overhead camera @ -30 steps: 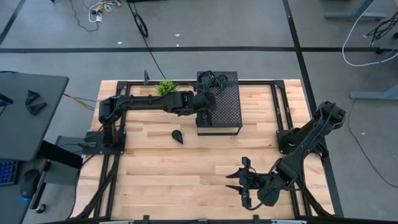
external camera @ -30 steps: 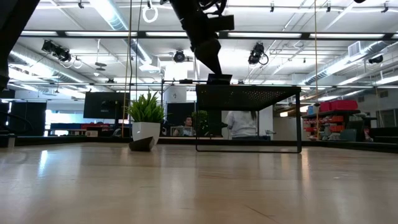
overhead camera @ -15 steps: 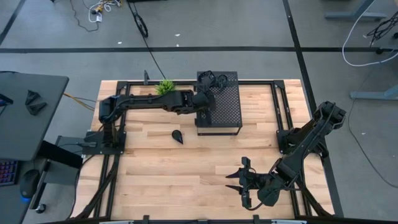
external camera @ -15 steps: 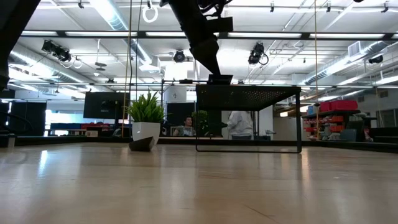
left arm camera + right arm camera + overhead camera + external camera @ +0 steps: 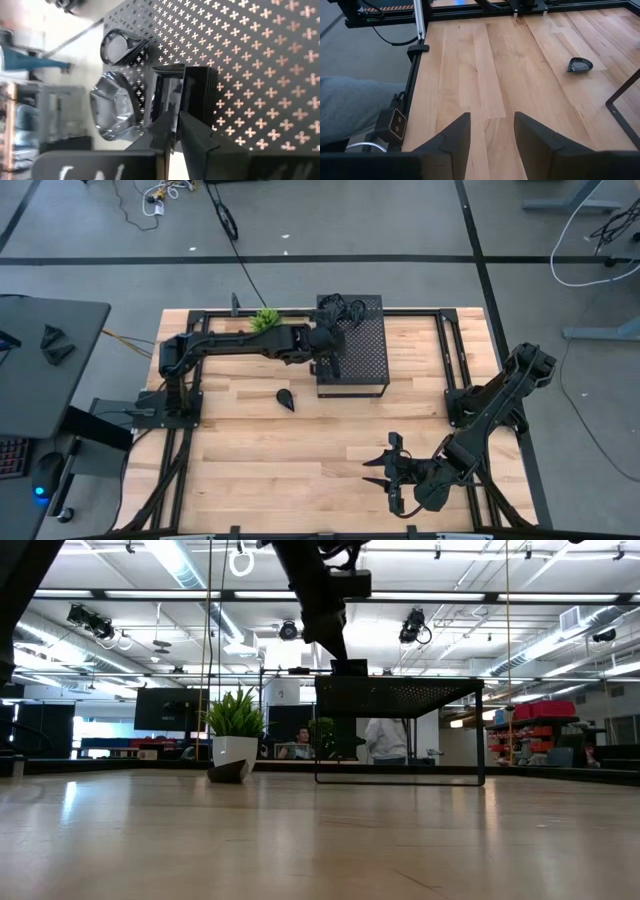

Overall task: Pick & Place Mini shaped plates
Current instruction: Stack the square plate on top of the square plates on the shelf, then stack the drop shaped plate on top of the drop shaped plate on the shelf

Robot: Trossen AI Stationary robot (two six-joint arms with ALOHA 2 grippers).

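Between the earlier high view and this one my left arm has barely shifted; its wrist sits a touch nearer the far left corner of the perforated box [image 5: 352, 345], and in the low view the arm has kept its height above the box top. Left gripper [image 5: 175, 131]: fingers drawn narrow, pinched on the rim of a square plate [image 5: 172, 95] that lies on the box top; two more mini plates, a teardrop plate [image 5: 119, 46] and a rounded plate [image 5: 111, 107], lie just beside it. On the table, a lone plate [image 5: 285, 398] rests at about 8 o'clock from the box, near the potted plant [image 5: 266, 319]. Right gripper [image 5: 491, 131]: fingers moderately apart and empty, parked near the table's front edge at 5 o'clock, well apart from the work.

Step in hand, as I judge it: the pick, with the grip just taken. Next I would lift straight up, check the plate comes away without dragging its neighbours, then carry it toward the table beside the lone plate.
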